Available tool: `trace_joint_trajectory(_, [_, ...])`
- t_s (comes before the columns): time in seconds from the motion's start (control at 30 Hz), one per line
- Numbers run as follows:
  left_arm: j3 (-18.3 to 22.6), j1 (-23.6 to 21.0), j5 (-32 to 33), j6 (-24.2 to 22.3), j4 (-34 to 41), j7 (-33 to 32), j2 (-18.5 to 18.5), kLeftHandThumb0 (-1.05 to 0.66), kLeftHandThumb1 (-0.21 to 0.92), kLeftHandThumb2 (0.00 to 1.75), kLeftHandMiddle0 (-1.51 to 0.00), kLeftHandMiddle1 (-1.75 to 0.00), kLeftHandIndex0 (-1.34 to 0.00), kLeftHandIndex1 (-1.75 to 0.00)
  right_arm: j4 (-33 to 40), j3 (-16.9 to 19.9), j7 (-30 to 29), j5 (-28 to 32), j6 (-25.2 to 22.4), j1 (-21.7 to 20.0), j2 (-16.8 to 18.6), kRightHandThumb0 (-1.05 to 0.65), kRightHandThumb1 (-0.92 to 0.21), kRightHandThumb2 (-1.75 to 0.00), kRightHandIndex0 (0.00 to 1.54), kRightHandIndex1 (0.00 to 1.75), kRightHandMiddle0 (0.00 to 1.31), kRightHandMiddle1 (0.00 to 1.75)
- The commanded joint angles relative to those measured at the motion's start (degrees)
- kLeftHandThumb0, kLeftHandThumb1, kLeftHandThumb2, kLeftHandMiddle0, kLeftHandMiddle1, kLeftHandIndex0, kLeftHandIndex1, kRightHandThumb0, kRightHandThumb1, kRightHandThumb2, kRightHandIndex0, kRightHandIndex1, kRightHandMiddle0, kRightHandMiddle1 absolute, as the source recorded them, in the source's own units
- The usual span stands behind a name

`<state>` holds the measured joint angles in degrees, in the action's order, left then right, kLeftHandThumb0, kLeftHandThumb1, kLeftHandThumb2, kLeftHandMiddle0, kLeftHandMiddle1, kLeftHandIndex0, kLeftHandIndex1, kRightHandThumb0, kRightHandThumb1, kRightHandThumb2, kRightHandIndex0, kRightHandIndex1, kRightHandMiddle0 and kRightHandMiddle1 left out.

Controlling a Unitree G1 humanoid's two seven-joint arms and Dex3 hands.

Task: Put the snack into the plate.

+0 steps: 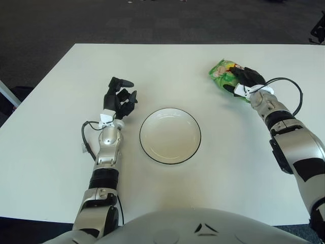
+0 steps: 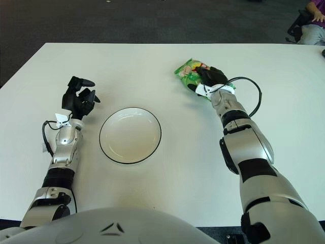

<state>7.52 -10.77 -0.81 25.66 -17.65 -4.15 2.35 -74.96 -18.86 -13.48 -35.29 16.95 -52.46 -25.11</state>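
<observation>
The snack [image 1: 222, 72] is a green bag lying on the white table at the far right. My right hand [image 1: 246, 78] is on the bag's right end, black fingers still open. The plate [image 1: 170, 137] is white with a dark rim, empty, at the table's middle, well to the left of and nearer than the snack. My left hand [image 1: 120, 96] shows just left of the plate, fingers mostly closed and holding nothing. The same scene shows in the right eye view, with the snack [image 2: 189, 70] and the plate [image 2: 130, 136].
The white table [image 1: 61, 152] ends in dark carpet at the back and left. A black cable [image 1: 294, 91] loops beside my right wrist. A chair and a person [image 2: 310, 23] are at the far right beyond the table.
</observation>
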Motion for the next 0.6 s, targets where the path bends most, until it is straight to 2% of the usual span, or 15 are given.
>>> trace_joint_trajectory(0.0, [0.0, 0.5, -0.5, -0.6, 1.1, -0.9, 0.1, -0.36, 0.92, 0.33, -0.81, -1.66, -0.41, -1.55, -1.1, -0.2, 2.8, 0.9, -0.4, 3.4, 0.3, -0.91, -0.92, -0.79, 0.11, 0.00, 0.36, 0.04])
trace_joint_trajectory(0.5, [0.1, 0.1, -0.5, -1.4, 1.4, -1.3, 0.4, -0.36, 0.92, 0.33, -0.81, -1.67, -0.40, -1.55, 0.0, -2.9, 6.6, 0.1, 5.8, 5.8, -3.1, -0.93, -0.92, -0.82, 0.06, 0.00, 0.37, 0.04])
trace_joint_trajectory(0.57, [0.1, 0.0, -0.6, -1.4, 1.3, -1.4, 0.4, -0.36, 0.92, 0.33, -0.81, -1.67, -0.40, -1.55, -0.1, -3.0, 6.7, 0.2, 6.1, 5.8, -3.3, -0.93, -0.92, -0.82, 0.05, 0.00, 0.45, 0.07])
